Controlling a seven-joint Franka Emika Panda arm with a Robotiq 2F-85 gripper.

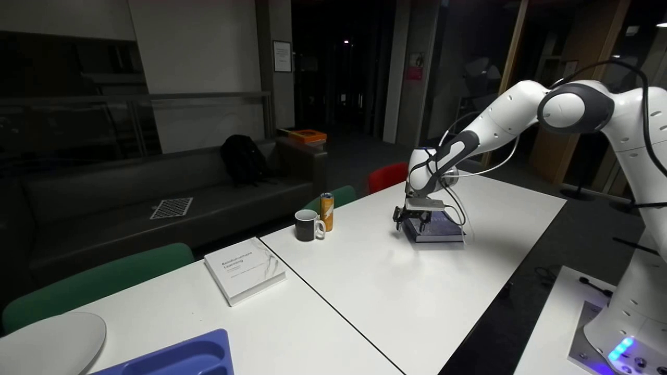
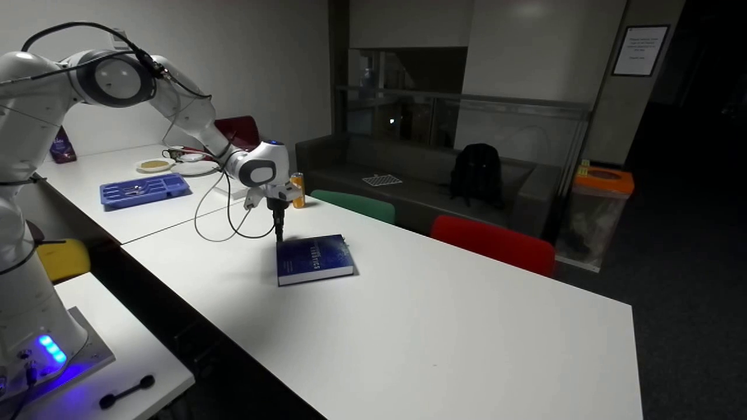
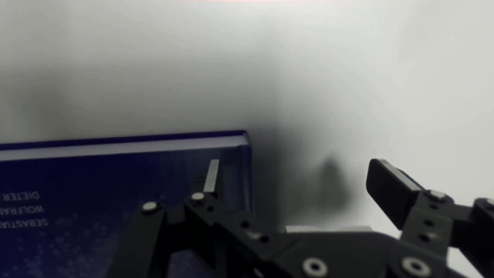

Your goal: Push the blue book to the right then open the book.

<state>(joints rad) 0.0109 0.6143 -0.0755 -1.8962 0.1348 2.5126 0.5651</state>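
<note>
The gripper (image 3: 297, 173) is spread, holding nothing: its inner finger (image 3: 211, 177) stands over the cover of the blue book (image 3: 108, 185), just inside the left edge, while the outer finger (image 3: 388, 189) stands left of that edge, over the table (image 2: 443, 332). The book lies flat and closed, mostly to the right of the gripper; the tabletop extends further right. Judged from this pose, the push is the step in hand, with opening not yet done. The next move calls for shifting left until the inner finger clears the cover, lowering beside the left edge, then pressing rightward. That edge appears to be the spine; opening would likely require lifting the cover from the right. Clearance between inner finger and cover cannot be determined. The wrist view cuts off the book's right portion; in an exterior view the grey wrist housing (image 1: 424, 204) masks part of its far edge.
</note>
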